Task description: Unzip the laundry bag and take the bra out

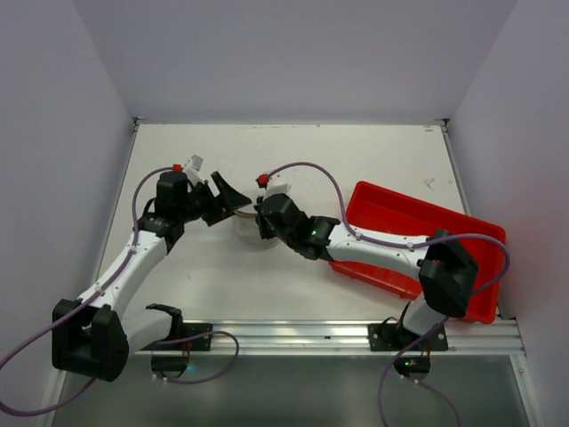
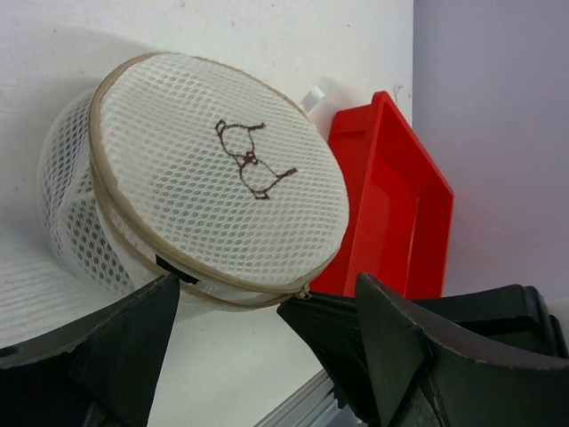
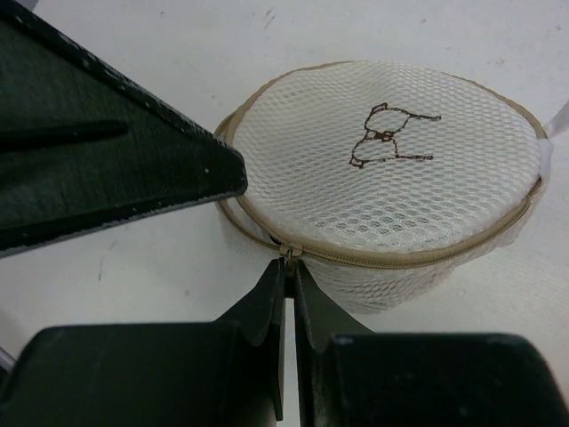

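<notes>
**Top view.** The laundry bag (image 1: 244,217) sits on the tabletop (image 1: 293,160) left of centre, mostly hidden between the two arms. The left claw (image 1: 233,206) reaches in from the left and the right claw (image 1: 260,222) from the right. The red tray (image 1: 427,213) lies well apart at the right edge.

**Left wrist view.** The left claw (image 2: 267,294) stands wide, holding nothing, with one finger on each side of the bag's (image 2: 204,178) lower rim. The bag is a squat round drum with no real long axis. Its flat face carries a stitched bra outline (image 2: 249,160) and tilts up toward this camera. The red tray (image 2: 391,213) shows beyond it.

**Right wrist view.** The right claw (image 3: 286,271) is pressed shut, and its tips appear to pinch the zipper pull (image 3: 286,252) on the bag's (image 3: 382,169) near side. The pull therefore faces right in the scene, toward that arm. The zipper line (image 3: 400,260) is open along the rim to the left of the pull, between the lid and the mesh wall. The left claw's finger (image 3: 107,169) hangs just beside the bag's left edge.

**Progress.** By my reading the unzipping is under way. The pull seems gripped, and a stretch of the zipper is open. Running the pull further round the rim, lifting the lid and taking out the bra all remain. I cannot make out the contents through the mesh.
</notes>
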Tool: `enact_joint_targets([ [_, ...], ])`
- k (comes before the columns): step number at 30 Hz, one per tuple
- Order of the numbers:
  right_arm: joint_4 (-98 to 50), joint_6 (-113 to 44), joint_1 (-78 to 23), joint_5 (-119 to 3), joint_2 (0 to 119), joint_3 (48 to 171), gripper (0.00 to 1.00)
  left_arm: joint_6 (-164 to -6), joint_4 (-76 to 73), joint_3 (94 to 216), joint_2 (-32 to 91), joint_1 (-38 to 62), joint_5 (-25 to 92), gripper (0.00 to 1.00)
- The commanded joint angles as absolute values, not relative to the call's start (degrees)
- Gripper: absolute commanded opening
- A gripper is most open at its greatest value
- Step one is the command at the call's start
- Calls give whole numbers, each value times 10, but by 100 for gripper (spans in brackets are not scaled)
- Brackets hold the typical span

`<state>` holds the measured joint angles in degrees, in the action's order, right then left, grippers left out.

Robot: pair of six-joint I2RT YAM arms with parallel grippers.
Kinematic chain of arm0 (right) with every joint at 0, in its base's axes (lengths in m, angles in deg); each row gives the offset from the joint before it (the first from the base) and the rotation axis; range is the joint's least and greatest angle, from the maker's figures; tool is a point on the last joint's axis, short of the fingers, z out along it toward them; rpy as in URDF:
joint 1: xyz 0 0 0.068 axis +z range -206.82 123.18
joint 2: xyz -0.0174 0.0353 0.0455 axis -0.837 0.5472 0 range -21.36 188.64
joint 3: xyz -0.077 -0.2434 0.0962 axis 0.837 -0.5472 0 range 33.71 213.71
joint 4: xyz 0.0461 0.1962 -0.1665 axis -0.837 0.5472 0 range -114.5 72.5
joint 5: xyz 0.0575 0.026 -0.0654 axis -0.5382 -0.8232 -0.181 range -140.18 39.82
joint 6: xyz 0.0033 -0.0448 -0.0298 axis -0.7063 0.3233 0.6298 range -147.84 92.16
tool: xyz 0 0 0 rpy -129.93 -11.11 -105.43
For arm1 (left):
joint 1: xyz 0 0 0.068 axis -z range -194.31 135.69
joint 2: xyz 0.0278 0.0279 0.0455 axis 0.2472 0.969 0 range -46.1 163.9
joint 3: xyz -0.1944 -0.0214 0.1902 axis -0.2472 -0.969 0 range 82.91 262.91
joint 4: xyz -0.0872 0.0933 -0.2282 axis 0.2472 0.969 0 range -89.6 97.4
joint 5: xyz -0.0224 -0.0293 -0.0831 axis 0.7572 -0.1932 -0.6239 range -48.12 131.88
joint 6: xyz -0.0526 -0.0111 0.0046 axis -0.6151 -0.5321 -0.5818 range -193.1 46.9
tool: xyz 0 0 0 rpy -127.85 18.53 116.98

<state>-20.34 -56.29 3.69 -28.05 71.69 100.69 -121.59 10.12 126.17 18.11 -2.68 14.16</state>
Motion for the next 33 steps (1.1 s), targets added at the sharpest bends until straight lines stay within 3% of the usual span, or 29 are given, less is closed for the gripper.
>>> enact_joint_targets([
  [1,-241,-586,48,-248,721,1033,0,-1235,102,1245,181,-31,129,82],
  [7,-232,-583,61,-242,736,1051,0,-1249,74,1237,189,-31,126,80],
  [11,-236,-583,62,-235,735,1045,0,-1257,54,1234,204,-31,109,73],
  [21,-234,-578,62,-198,732,1042,0,-1271,109,1247,158,-31,164,80],
  [33,-276,-581,68,-232,737,1027,0,-1305,46,1226,194,-28,134,74],
])
